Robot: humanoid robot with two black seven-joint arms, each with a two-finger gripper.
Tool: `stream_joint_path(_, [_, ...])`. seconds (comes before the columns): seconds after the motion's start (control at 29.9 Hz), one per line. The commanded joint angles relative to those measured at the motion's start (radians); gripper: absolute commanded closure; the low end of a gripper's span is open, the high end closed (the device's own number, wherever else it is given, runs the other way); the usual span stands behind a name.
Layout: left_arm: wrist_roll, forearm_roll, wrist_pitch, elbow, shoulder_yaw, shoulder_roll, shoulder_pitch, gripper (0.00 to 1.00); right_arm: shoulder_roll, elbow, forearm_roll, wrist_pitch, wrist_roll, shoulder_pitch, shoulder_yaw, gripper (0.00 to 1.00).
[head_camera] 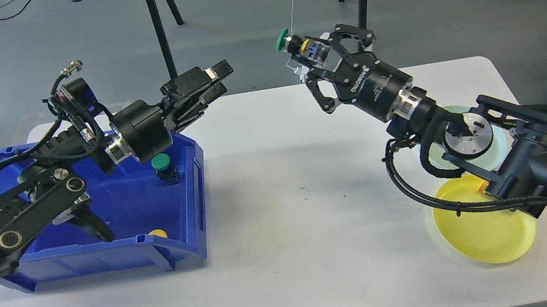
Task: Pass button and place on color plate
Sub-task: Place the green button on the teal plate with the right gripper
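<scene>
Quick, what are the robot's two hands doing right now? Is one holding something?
Left gripper: open, fingers holding nothing.
Right gripper: shut on the green button, up above the table.

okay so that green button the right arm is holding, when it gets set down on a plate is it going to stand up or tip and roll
The green-capped button in the right tool looks rigid, so it should not flex. Its round cap is about as wide as the blocky body behind it, so it will probably stand if set down upright. On its side it might roll in an arc; the yellow plate has a raised rim that would likely stop it.
</scene>
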Motion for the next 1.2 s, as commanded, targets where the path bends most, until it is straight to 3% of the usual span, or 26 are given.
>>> stream_joint_path(0.0, [0.0,-0.006,0.0,0.009,0.0,-0.003,0.003,0.28,-0.058,0.023,-0.002,-0.08,0.003,-0.169,0.167,1.0])
stream_joint_path(0.13, [0.0,-0.043,0.0,0.013,0.0,-0.005,0.003,0.27,-0.061,0.045,-0.005,-0.436,0.005,-0.269,0.304,0.99])
stream_joint_path(0.2, [0.0,-0.044,0.0,0.013,0.0,-0.006,0.003,0.26,-0.058,0.036,-0.012,-0.549,0.006,-0.282,0.317,0.99])
stream_joint_path(0.4, [0.0,-0.044,0.0,0.013,0.0,-0.008,0.002,0.26,-0.06,-0.024,-0.041,-0.728,0.002,-0.265,0.252,0.95])
stream_joint_path(0.47, [0.0,-0.044,0.0,0.013,0.0,-0.006,0.003,0.26,-0.057,-0.035,-0.044,-0.739,0.002,-0.256,0.232,0.84])
stream_joint_path(0.57, [0.0,-0.044,0.0,0.013,0.0,-0.006,0.003,0.25,-0.052,-0.035,-0.044,-0.742,0.003,-0.256,0.235,0.55])
stream_joint_path(0.6, [0.0,-0.044,0.0,0.013,0.0,-0.008,0.003,0.25,-0.052,-0.033,-0.044,-0.739,0.003,-0.257,0.24,0.44])
stream_joint_path(0.67, [0.0,-0.05,-0.003,0.011,-0.001,-0.006,0.003,0.23,-0.052,-0.026,-0.044,-0.73,0.002,-0.259,0.24,0.03])
stream_joint_path(0.84, [0.0,-0.215,-0.052,-0.006,-0.046,0.009,0.017,0.18,-0.078,0.017,-0.05,-0.713,-0.011,-0.262,0.231,0.01])
stream_joint_path(0.9, [0.0,-0.315,-0.104,-0.004,-0.064,0.014,0.02,0.17,-0.135,0.091,-0.065,-0.649,-0.03,-0.265,0.228,0.01])
stream_joint_path(1.04, [0.0,-0.492,-0.22,0.014,-0.083,0.04,0.022,0.14,-0.26,0.258,-0.197,-0.335,-0.049,-0.254,0.24,0.01])
stream_joint_path(1.17, [0.0,-0.546,-0.22,0.037,-0.083,0.046,0.023,0.13,-0.299,0.262,-0.295,0.0,-0.038,-0.188,0.225,0.01])
